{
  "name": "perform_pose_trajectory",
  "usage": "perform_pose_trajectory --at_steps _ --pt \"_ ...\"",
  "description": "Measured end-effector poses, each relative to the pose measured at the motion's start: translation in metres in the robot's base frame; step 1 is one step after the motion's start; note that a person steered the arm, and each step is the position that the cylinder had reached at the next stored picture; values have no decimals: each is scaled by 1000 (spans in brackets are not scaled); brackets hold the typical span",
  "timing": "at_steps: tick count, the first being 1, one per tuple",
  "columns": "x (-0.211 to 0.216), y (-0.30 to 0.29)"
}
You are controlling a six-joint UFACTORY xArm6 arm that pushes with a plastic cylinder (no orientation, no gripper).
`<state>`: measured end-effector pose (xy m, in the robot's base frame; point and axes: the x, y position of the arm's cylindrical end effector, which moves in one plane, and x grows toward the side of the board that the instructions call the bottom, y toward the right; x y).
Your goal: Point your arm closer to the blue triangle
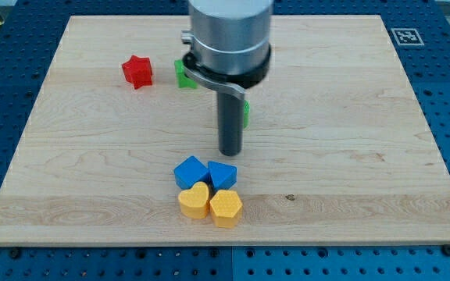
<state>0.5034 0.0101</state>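
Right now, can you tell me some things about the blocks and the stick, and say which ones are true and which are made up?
1. My tip touches the blue triangle. False: it is just above it in the view, with a bare strip of board between.
2. Two yellow blocks sit right below the two blue ones. True: the yellow heart is under the blue cube, and the yellow hexagon is under the triangle.
3. The red star is in the cluster. False: it sits alone toward the view's top left.
4. A green block is partly hidden behind the arm. True.
5. The triangle is left of the cube. False: it is on the right.
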Motion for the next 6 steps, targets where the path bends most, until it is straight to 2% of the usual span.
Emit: perform_pose_trajectory --at_steps 1,6 --pt "13 19" --pt "18 -56"
